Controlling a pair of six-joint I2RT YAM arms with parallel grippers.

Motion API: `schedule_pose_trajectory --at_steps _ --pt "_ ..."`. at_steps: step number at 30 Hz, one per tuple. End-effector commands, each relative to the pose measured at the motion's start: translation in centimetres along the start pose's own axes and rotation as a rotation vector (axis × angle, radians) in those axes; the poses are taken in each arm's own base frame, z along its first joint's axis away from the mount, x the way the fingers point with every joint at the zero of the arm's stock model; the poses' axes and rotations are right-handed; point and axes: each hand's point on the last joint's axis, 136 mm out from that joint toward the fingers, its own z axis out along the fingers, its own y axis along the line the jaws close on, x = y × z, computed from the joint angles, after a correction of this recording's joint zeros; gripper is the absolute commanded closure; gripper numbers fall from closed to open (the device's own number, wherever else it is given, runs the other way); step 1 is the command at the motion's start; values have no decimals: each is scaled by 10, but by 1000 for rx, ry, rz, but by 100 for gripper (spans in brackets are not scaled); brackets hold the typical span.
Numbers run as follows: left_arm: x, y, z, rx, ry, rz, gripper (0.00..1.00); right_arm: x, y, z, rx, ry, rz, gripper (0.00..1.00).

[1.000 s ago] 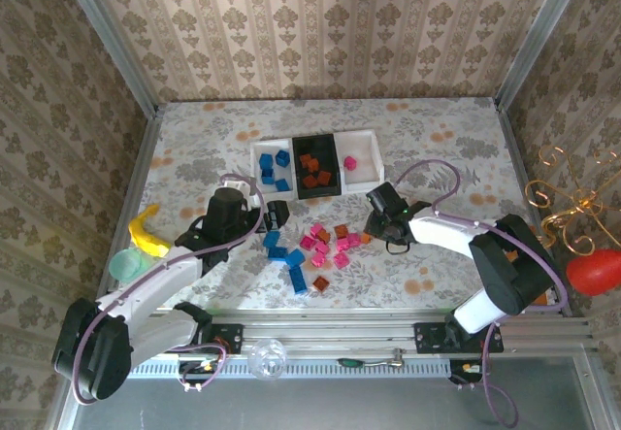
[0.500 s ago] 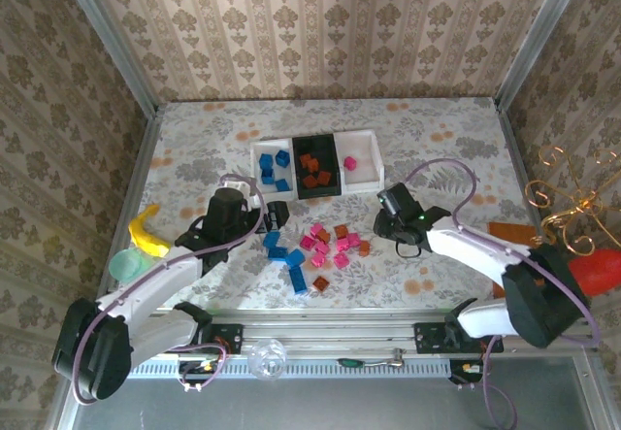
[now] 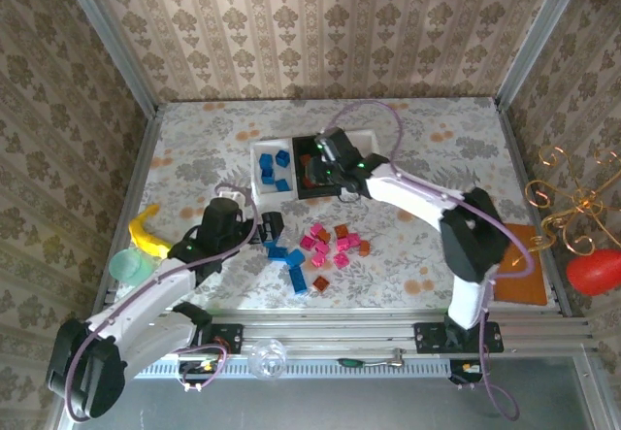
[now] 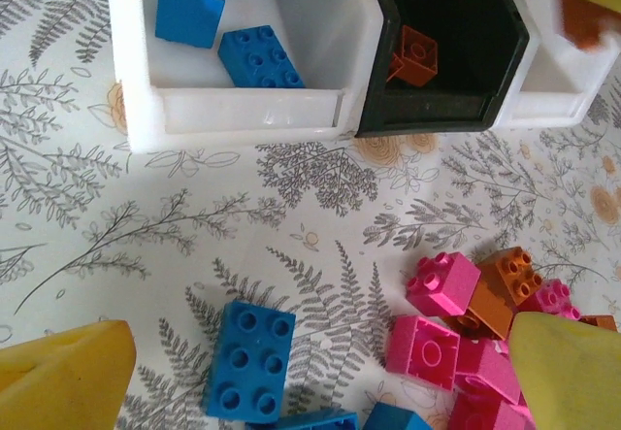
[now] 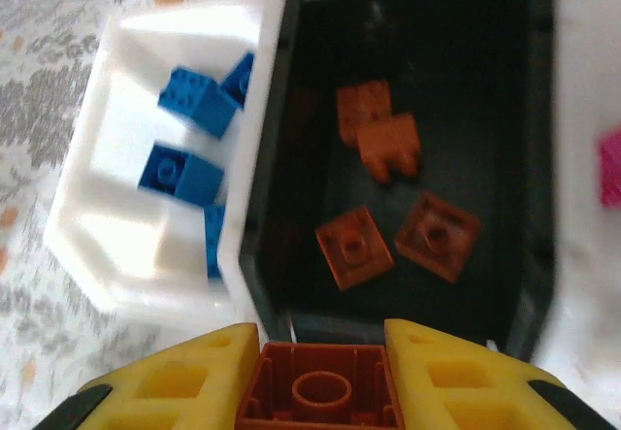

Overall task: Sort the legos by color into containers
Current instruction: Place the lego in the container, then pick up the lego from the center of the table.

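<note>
an orange-brown brick (image 5: 315, 391) is clamped in the right tool (image 5: 318, 347) just above the near rim of the black middle tray (image 5: 466, 100). release over that tray is called for next. the left tool (image 3: 273, 224) is held wide apart beside loose legos (image 3: 325, 246) on the surface (image 3: 194, 139).

Overall light: bright and even across the bench (image 3: 427, 139) in the top view, colours clean.
Shadows: soft, tucked close under the arms.
Glare: white tray (image 5: 107, 226) blows out in the right wrist view, its near wall almost featureless.
Dark patch: black tray (image 5: 524, 158) swallows light inside.
Blur: right wrist view is soft in the background only; right fingers (image 5: 184, 381) and the orange-brown brick (image 5: 320, 391) between them look sharp.
Focus: left wrist view is crisp mid-frame; left fingers (image 4: 58, 372) are out of focus, and the top right corner smears.
</note>
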Motion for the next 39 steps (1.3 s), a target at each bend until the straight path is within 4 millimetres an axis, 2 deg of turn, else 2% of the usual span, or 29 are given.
schedule_pose_trajectory --at_steps 1,4,5,8,9,11,16,19,23,26,30,36,39 --pt "16 12 -6 -47 45 -8 0 -8 -9 32 79 22 -56 77" --pt "23 16 -10 -61 57 -17 0 -17 -9 49 100 27 -48 74" --pt "25 18 -11 -66 60 -20 0 -20 -9 54 101 28 -45 69" --pt "28 21 -13 -74 62 -24 0 -33 -1 57 78 11 -57 41" --pt "29 21 -13 -75 64 -23 0 -37 2 55 69 2 -64 36" --pt "30 21 -13 -74 69 -21 0 -46 8 47 52 -12 -70 33" --pt "33 20 -11 -71 86 -18 0 -49 17 16 7 -41 -71 31" --pt "40 24 -10 -93 114 -12 2 -38 17 -6 -26 -49 -53 31" --pt "53 30 -2 -143 181 18 13 -12 12 -29 -56 -39 -40 31" --pt "62 27 10 -159 233 48 17 7 3 -40 -52 -25 -34 31" --pt "65 29 29 -207 294 121 17 23 -9 -52 -39 -20 -24 31" --pt "50 27 47 -280 296 245 20 30 -20 -67 -23 -32 -20 31" --pt "51 33 52 -322 323 269 23 31 -22 -71 -17 -38 -22 31"
